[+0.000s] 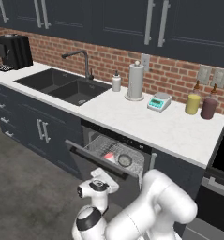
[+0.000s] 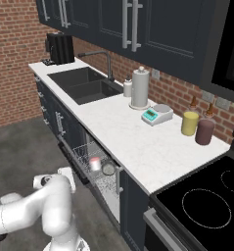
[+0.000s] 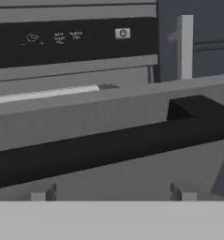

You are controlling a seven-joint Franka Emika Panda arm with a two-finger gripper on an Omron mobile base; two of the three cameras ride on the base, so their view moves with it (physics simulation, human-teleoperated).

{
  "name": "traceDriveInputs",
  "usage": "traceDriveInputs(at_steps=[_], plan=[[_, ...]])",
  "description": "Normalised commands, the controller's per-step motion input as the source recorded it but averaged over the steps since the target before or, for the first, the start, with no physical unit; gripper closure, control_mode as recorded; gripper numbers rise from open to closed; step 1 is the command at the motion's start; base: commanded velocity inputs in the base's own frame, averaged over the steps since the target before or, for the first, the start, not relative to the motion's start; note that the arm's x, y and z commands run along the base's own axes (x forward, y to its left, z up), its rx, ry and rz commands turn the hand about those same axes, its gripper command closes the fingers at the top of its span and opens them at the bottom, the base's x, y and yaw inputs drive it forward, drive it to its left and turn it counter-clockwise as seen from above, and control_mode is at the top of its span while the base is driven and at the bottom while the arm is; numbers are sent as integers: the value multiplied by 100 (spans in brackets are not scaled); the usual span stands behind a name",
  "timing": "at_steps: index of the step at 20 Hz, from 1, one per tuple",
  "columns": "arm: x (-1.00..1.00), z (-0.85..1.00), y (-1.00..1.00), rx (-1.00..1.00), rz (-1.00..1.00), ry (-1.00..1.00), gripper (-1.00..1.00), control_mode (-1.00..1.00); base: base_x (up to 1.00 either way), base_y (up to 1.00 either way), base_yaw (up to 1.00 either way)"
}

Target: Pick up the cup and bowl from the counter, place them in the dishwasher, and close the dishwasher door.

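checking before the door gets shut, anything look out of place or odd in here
Nothing stands out. The cup and bowl sit in the rack of the dishwasher, whose door hangs partly open. On the counter, the yellow canister and maroon canister stand upright; no spills.

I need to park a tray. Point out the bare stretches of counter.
The counter is bare along its front edge, from the sink to the stove. Crowded along the brick wall: soap bottle, paper towel roll, scale, yellow canister, maroon canister.
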Motion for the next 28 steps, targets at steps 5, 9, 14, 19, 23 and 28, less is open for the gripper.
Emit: traceDriveInputs(at_steps=[5, 9, 14, 19, 23, 28], plan=[[100, 15, -94, -16, 0, 0, -100, -100, 0, 0, 0], [100, 0, -99, -10, 0, 0, -100, -100, 0, 0, 0], [88, -1, -76, -8, 0, 0, -100, -100, 0, 0, 0], [53, -12, -42, -7, 0, 0, -100, -100, 0, 0, 0], [30, -10, -39, -6, 0, 0, -100, -100, 0, 0, 0], [38, 0, -45, -7, 0, 0, -100, -100, 0, 0, 0]])
